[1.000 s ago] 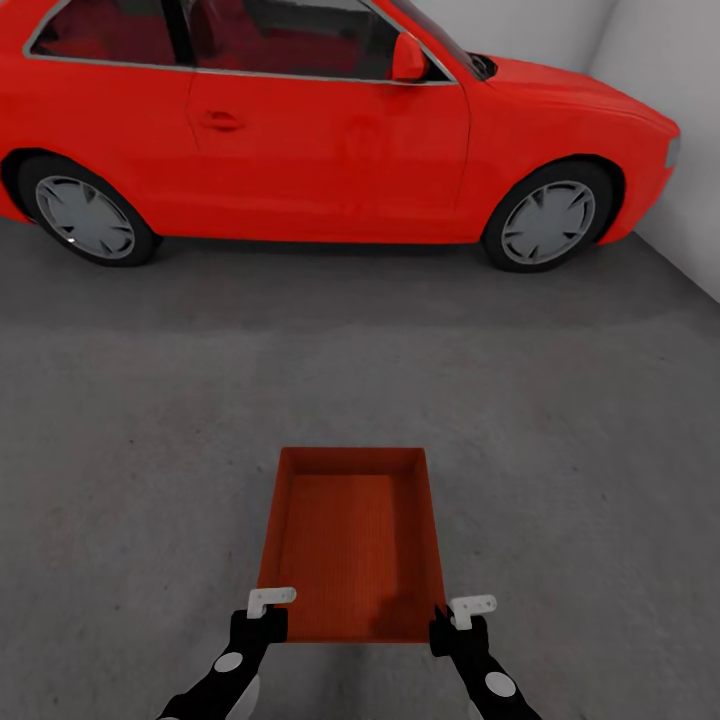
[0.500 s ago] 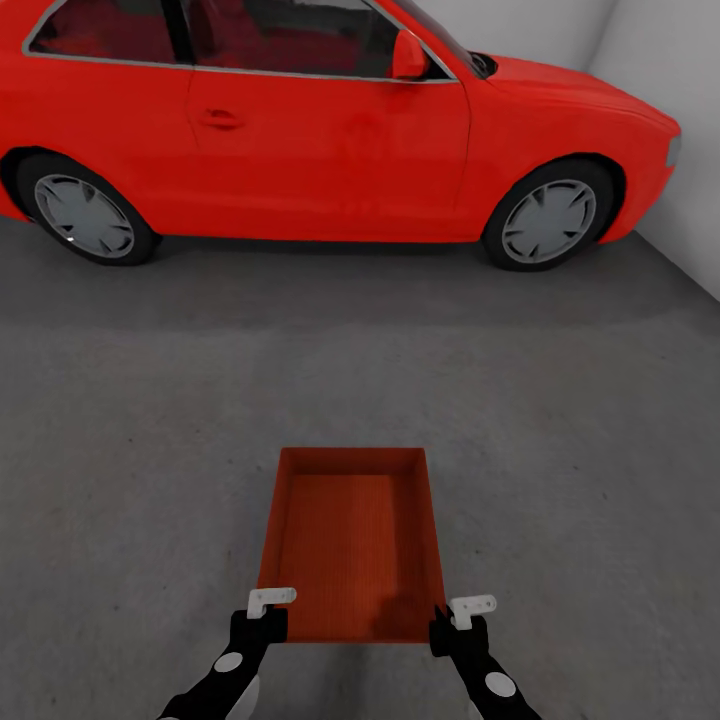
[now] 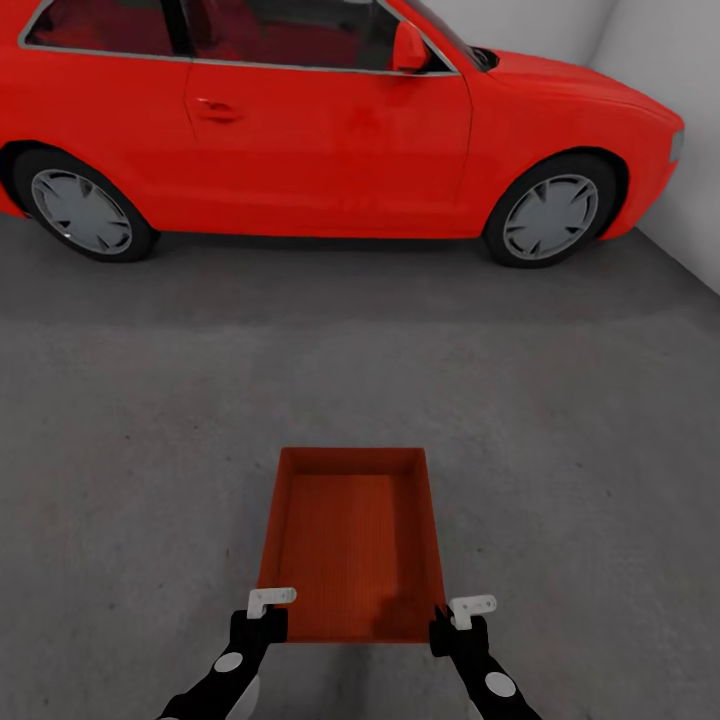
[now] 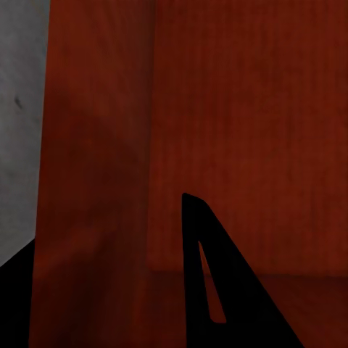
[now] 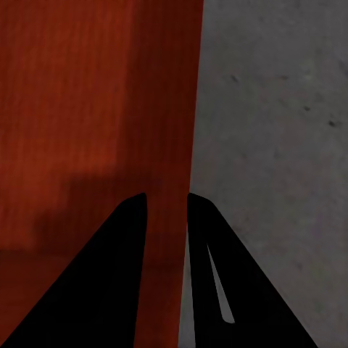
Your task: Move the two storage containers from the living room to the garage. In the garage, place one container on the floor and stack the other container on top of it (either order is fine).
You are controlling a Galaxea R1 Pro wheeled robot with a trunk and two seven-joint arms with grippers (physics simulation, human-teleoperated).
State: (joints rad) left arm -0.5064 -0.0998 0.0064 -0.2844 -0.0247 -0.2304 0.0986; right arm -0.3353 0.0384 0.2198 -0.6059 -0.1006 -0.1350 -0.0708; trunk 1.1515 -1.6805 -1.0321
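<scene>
One orange-red open-topped storage container (image 3: pixel 352 545) lies lengthwise in front of me over the dark grey garage floor (image 3: pixel 560 450). It is empty. My left gripper (image 3: pixel 262 622) is shut on its near left corner, and my right gripper (image 3: pixel 450 625) is shut on its near right corner. In the left wrist view the left gripper (image 4: pixel 109 228) straddles the container's side wall (image 4: pixel 94 145). In the right wrist view the right gripper (image 5: pixel 165 199) pinches the thin wall (image 5: pixel 177 109), with floor (image 5: pixel 275 145) beside it. I cannot tell whether the container touches the floor. The living room is out of view.
A red car (image 3: pixel 330 120) stands side-on across the far end of the garage. A white-grey wall (image 3: pixel 680 70) closes the right side. Bare concrete stretches between the container and the car and to both sides.
The view has shifted a little, so the car sits slightly higher in the picture. The container and both grippers keep the same place and grip.
</scene>
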